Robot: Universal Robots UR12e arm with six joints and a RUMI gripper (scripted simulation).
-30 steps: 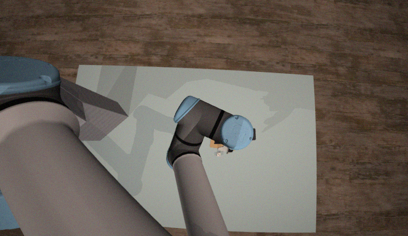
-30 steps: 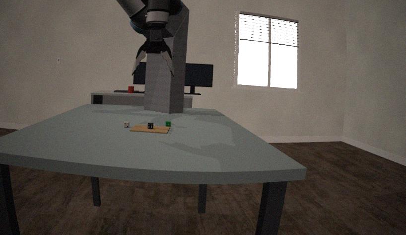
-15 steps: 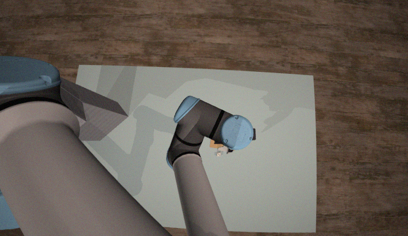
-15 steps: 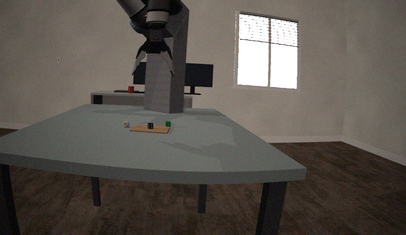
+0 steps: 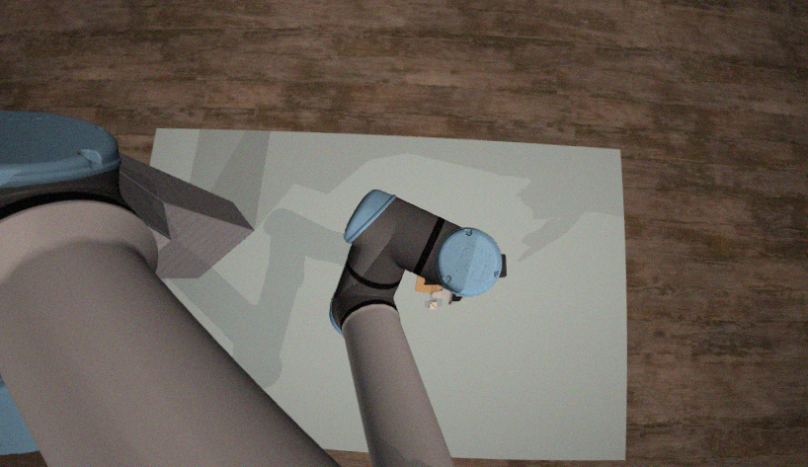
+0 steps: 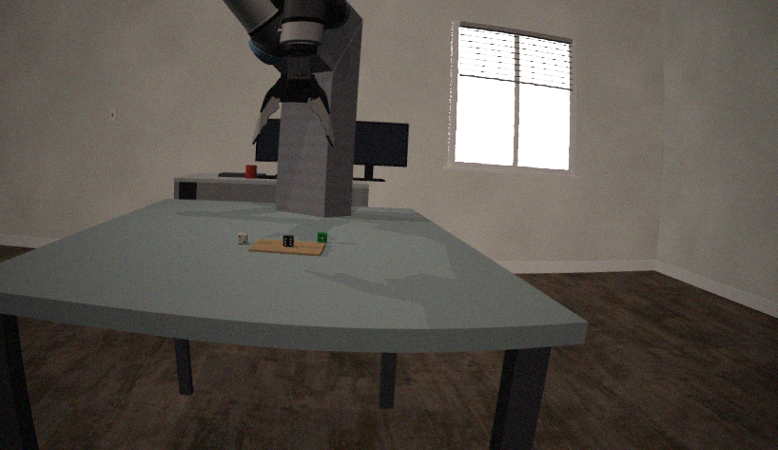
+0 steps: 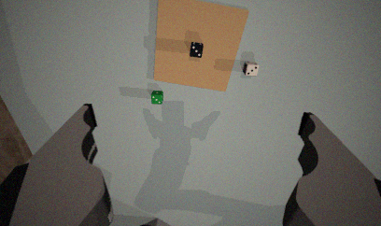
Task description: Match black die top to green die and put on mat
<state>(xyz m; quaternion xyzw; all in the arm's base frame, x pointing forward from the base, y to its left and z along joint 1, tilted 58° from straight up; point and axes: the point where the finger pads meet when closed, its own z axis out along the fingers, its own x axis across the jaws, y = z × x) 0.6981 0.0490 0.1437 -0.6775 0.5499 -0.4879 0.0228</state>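
Note:
The black die (image 6: 288,241) (image 7: 196,49) sits flat on the square orange-brown mat (image 6: 265,246) (image 7: 175,15), well inside its edges. Its top appears to show three pips in the wrist view. The green die (image 6: 321,237) (image 7: 157,97) sits flat on the table just off a mat corner; its top also appears to show three. The white die (image 5: 433,304) (image 6: 243,238) (image 7: 251,69) sits beside the opposite edge, its top apparently three. My gripper (image 6: 293,144) (image 7: 196,109) is open and empty, high above the table. The arm hides the black and green dice in the top view.
The pale grey-green table (image 5: 554,372) (image 6: 189,284) carries the dice and the mat. The arm's grey pedestal (image 6: 301,181) stands at its back. Behind it are a desk with a red cup (image 6: 250,171) and monitors. The arm's shadow falls near the dice.

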